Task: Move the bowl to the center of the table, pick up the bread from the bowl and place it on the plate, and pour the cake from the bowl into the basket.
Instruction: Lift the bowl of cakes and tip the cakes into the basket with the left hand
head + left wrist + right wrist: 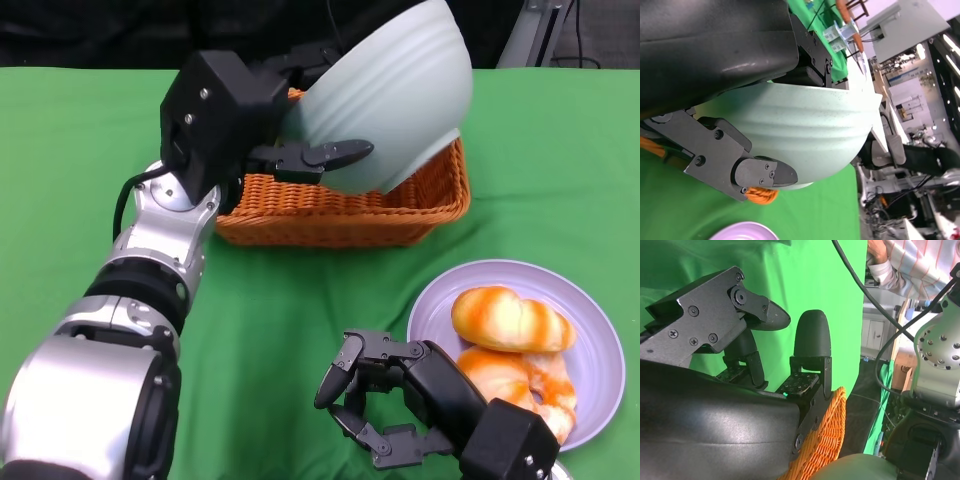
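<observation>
My left hand (235, 115) grips a pale green bowl (395, 95) by its rim and holds it tipped steeply over the orange wicker basket (350, 205), its opening turned away from me. The left wrist view shows the bowl's ribbed outer wall (805, 140) with a finger (765, 175) pressed against it. The cake is not visible. On the lilac plate (590, 300) at the right lie orange-and-white bread pieces (510, 320). My right hand (400, 400) hovers low beside the plate, fingers curved and apart, holding nothing.
Green cloth (300, 330) covers the table. The basket's edge (827, 440) shows in the right wrist view, where a person's striped sleeve (905, 265) and robot hardware (935, 355) stand beyond the table.
</observation>
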Motion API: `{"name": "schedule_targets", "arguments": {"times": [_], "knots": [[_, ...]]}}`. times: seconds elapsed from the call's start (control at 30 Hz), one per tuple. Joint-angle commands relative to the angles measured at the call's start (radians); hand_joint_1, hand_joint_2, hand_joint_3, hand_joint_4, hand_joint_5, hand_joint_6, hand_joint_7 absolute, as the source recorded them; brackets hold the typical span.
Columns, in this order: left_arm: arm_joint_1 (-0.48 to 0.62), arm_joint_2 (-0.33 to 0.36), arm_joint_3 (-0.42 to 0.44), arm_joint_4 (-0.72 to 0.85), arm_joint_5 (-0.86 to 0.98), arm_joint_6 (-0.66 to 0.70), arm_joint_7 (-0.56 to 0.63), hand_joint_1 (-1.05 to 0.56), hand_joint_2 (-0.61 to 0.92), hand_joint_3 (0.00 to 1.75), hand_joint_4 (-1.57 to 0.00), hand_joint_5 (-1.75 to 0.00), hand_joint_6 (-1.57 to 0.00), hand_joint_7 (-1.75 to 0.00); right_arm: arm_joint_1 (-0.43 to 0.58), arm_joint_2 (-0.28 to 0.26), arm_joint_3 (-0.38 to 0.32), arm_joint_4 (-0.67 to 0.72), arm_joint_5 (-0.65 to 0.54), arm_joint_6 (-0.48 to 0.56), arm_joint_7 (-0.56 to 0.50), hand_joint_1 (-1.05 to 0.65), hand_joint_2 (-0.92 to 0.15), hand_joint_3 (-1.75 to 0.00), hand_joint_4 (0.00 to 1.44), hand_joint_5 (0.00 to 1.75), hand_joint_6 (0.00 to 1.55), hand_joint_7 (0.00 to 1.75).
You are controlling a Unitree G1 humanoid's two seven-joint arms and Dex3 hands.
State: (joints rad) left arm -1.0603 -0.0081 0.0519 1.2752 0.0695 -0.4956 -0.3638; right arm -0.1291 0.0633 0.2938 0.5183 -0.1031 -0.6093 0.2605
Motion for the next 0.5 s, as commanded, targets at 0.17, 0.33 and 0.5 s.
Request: {"name": "schedule_targets", "arguments": {"times": [0.17, 0.33, 0.5], "knots": [[-0.068, -0.015, 0.106, 0.001, -0.128, 0.107, -0.115, -0.16, 0.89, 0.59, -0.71, -1.75, -0.62, -1.52, -0.002, 0.001, -0.002, -0.007, 0.001, 0.009, -0.002, -0.07, -0.58, -0.88, 0.69, 1.66, 0.64, 1.32], [-0.087, -0.027, 0.165, 0.002, -0.193, 0.192, -0.152, -0.16, 0.86, 0.6, -0.71, -1.75, -0.66, -1.49, -0.002, 0.001, -0.001, -0.005, -0.004, 0.006, -0.007, -0.08, -0.58, -0.86, 0.7, 1.67, 0.64, 1.31], [-0.098, -0.036, 0.2, 0.002, -0.236, 0.256, -0.163, -0.13, 0.84, 0.62, -0.71, -1.75, -0.68, -1.48, -0.011, -0.006, -0.009, 0.004, -0.022, -0.022, -0.032, -0.09, -0.58, -0.87, 0.69, 1.68, 0.64, 1.32]]}}
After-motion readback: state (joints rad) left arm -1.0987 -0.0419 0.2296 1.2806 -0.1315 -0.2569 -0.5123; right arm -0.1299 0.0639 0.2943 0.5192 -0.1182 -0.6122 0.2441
